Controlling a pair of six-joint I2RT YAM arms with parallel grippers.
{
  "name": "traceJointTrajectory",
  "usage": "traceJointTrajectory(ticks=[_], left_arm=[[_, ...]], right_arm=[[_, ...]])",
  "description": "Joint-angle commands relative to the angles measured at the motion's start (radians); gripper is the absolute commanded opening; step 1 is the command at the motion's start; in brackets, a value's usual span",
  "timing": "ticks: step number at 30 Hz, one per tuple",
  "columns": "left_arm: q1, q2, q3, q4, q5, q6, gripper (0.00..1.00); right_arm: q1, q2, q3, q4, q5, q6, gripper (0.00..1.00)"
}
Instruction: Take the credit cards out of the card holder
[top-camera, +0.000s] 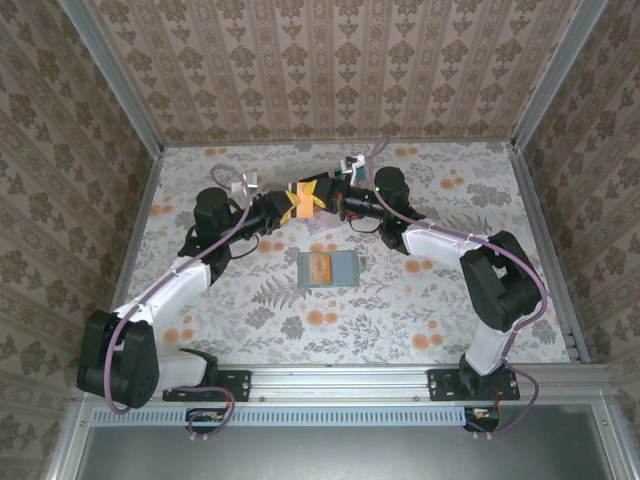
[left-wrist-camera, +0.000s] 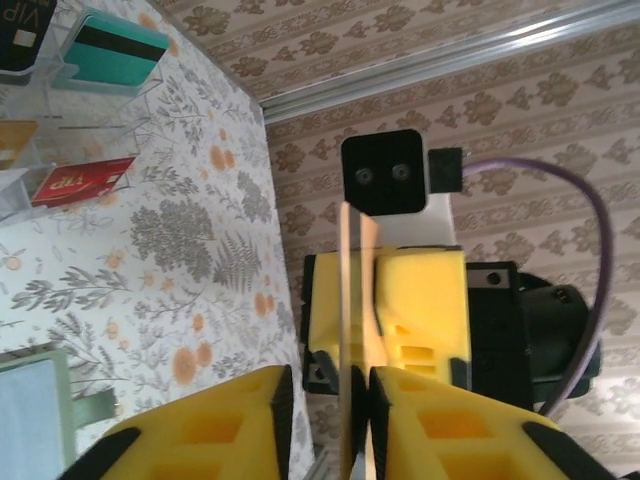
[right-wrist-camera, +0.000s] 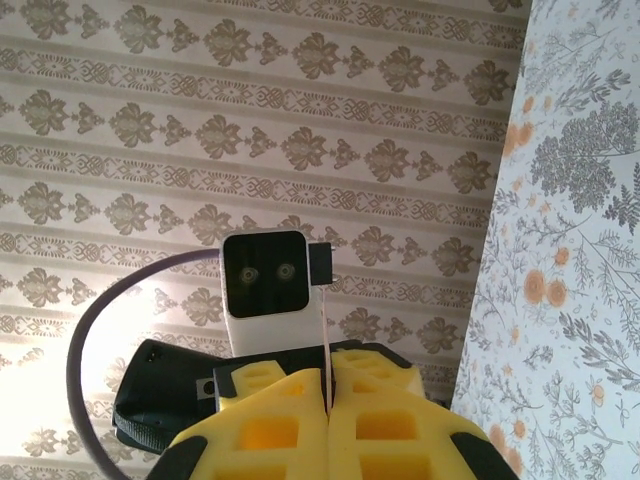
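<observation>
The grey-green card holder lies open on the table's middle, with an orange credit card showing in its pocket. Its pale inner side sits at the left wrist view's lower left. Above and behind it my two grippers meet nose to nose in the air. My right gripper is shut on a thin credit card seen edge-on. That card reaches between the fingers of my left gripper, close to the right pad, with a clear gap to the left pad.
Small clear plastic boxes stand on the table beyond the holder; a teal card, a red card and a dark card rest in them. Patterned walls close in the back and sides.
</observation>
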Motion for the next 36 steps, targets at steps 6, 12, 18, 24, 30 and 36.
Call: traceJointTrajectory(ticks=[6,12,18,24,30,36], left_arm=[[0.001,-0.044,-0.012,0.074,0.003,-0.011,0.00],[0.002,-0.082,0.091,-0.273,-0.038,0.278,0.00],[-0.035,-0.053,0.264,-0.664,-0.252,0.748,0.00],[-0.080,0.075,0.412,-0.763,-0.209,1.061,0.00],[-0.138,0.268,0.599,-0.883,-0.323,1.273,0.00],[-0.174,0.441,0.711,-0.868,-0.360,1.534,0.00]], right_arm=[[-0.009,-0.002,-0.002,0.023,-0.008,-0.023,0.23],[-0.054,-0.067,-0.046,-0.241,0.062,-0.232,0.69],[-0.119,-0.132,-0.075,-0.498,0.156,-0.453,0.89],[-0.195,-0.157,-0.123,-0.613,0.187,-0.554,0.99],[-0.264,-0.167,-0.182,-0.625,0.164,-0.526,1.00],[-0.343,-0.221,-0.273,-0.638,0.154,-0.517,1.00]])
